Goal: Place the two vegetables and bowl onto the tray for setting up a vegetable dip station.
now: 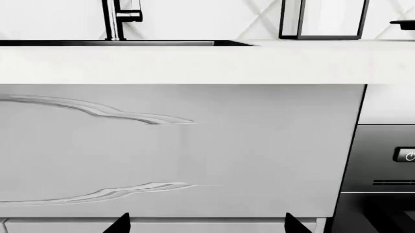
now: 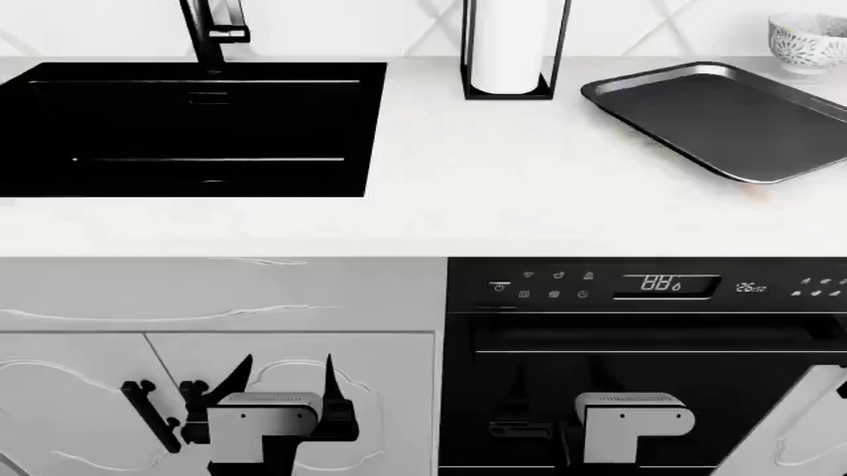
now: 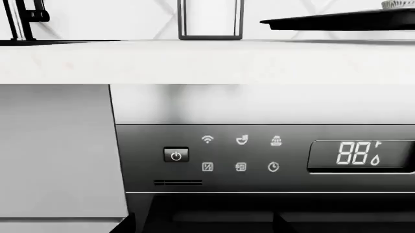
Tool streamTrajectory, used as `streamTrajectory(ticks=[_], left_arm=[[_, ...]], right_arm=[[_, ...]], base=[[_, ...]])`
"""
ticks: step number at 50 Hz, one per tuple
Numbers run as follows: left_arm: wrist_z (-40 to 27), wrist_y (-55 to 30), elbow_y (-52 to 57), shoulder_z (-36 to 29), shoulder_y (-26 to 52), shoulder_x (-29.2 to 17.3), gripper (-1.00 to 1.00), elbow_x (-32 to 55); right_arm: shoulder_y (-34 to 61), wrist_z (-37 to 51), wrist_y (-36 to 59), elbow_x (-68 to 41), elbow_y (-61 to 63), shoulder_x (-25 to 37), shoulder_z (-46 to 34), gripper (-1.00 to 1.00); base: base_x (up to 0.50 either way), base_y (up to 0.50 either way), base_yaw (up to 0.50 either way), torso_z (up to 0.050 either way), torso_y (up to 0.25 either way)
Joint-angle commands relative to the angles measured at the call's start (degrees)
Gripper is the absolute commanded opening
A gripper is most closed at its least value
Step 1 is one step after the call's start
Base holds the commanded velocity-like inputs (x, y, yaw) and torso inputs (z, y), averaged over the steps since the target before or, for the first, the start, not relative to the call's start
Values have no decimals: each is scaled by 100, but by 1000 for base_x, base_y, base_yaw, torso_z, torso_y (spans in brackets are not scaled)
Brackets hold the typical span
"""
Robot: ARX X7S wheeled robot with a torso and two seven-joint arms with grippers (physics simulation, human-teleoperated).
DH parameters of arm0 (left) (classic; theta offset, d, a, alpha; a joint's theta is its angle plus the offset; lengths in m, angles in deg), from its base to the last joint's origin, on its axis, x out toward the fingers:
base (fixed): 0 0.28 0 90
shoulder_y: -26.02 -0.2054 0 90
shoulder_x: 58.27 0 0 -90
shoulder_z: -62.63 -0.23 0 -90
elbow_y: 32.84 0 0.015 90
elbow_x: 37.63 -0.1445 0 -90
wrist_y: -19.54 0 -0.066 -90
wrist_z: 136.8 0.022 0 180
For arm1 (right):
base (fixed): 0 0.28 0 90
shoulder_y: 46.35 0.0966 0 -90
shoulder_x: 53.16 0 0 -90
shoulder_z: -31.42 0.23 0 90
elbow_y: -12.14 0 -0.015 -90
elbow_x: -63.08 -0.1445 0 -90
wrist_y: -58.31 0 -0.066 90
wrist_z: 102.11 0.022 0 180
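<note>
The dark grey tray (image 2: pixel 721 109) lies on the white counter at the right, with nothing on it. Behind its far right corner stands the patterned bowl (image 2: pixel 807 40); only its rim (image 3: pixel 399 4) shows in the right wrist view, past the tray's edge (image 3: pixel 337 19). The two vegetables are out of view. My left gripper (image 2: pixel 288 365) (image 1: pixel 207 223) hangs low before the grey cabinet doors, open and empty. Lower right, my right gripper (image 2: pixel 633 402) (image 3: pixel 204 224) faces the black oven front, its dark fingers set wide apart with nothing between them.
A black sink (image 2: pixel 185 124) with a faucet (image 2: pixel 212 30) fills the counter's left. A paper towel holder (image 2: pixel 514 50) stands at the back middle. The counter's front edge (image 2: pixel 423 243) is higher than both grippers, which are in front of it. The oven control panel (image 2: pixel 649 286) is under the tray side.
</note>
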Motion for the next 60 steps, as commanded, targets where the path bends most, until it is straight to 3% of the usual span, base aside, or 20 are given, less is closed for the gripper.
streamTrajectory(ticks=[1, 13, 20, 25, 29, 33, 34, 36, 37, 38, 40, 41, 42, 44, 46, 49, 52, 60], left_arm=[[-98, 19, -48, -105, 26, -93, 100, 89], [-384, -70, 63, -431, 31, -342, 100, -18], [-626, -1090, 756, -586, 97, -410, 100, -295], [-609, -3103, 2528, -725, 480, -359, 100, -460], [-515, -5359, 4085, -750, 1265, -236, 100, -551], [-486, -7925, 5335, -962, 2728, -132, 100, -578], [-528, -8784, 5629, -1179, 3438, -174, 100, -611], [-305, -8999, 5330, -1081, 3996, -3, 100, -736], [-501, -9000, 5036, -967, 4410, -2, 100, -320], [-1360, -8999, 4558, -107, 4994, -817, 100, 539], [-3079, -7280, 3283, -1826, 6713, -2536, 100, 2258], [-3939, -6421, 3108, -2262, 7338, -3017, 100, 3117], [-4798, -5998, 3011, -2294, 7516, -3026, 100, 3977], [-6517, -6104, 2657, -2325, 7987, -3036, 100, 5696], [-8108, -6194, 2354, -2308, 8345, -3055, 100, 7415], [-7827, -6238, 2223, -2264, 8379, -3146, 100, 9993], [-7646, -6123, 2446, -2096, 7968, -3351, 100, 10094], [-7371, -6172, 2349, -2150, 7991, -3358, 100, 9949]], right_arm=[[22, 104, 5, -128, -15, 83, -103, 100], [102, 308, -83, -262, -187, 289, -370, 100], [192, 505, 870, -357, 669, 351, -391, 100], [526, 656, 2560, -364, 2055, 421, -516, 100], [988, 770, 4300, -434, 3136, 502, -542, 100], [1879, 836, 6311, -735, 4275, 480, -325, 100], [2327, 809, 6983, -810, 4605, 530, -331, 100], [3105, 810, 8107, -901, 4969, 520, -263, 100], [3720, 818, 8908, -957, 5151, 487, -225, 100], [4106, 1133, 8999, -1569, 4954, 597, -82, 100], [4851, 2842, 8998, -3288, 4249, 1199, 526, 100], [5446, 3702, 8996, -4147, 3712, 1509, 571, 100], [5707, 4561, 8988, -5007, 3452, 1610, 583, 100], [6382, 6197, 8950, -6726, 2851, 1752, 389, 100], [6909, 6200, 8888, -8179, 2541, 1828, 312, 100], [7253, 6525, 8911, -8528, 2169, 2072, 88, 100], [7225, 6464, 8843, -8648, 2170, 2268, -5, 100], [7319, 6408, 8660, -8664, 2098, 2585, -102, 100]], base=[[0, 0, 0, 0, 0], [0, 0, 0, 0, 0], [0, 0, 0, 0, 0], [0, 0, 0, 0, 0], [0, 0, 0, 0, 0], [0, 0, 0, 0, 0], [0, 0, 0, 0, 0], [0, 0, 0, 0, 0], [0, 0, 0, 0, 0], [0, 0, 0, 0, 0], [0, 0, 0, 0, 0], [0, 0, 0, 0, 0], [0, 0, 0, 0, 0], [0, 0, 0, 0, 0], [0, 0, 0, 0, 0], [0, -26, 0, 0, 0], [-5, -500, 0, 0, 0], [-13, -500, 0, 0, 0]])
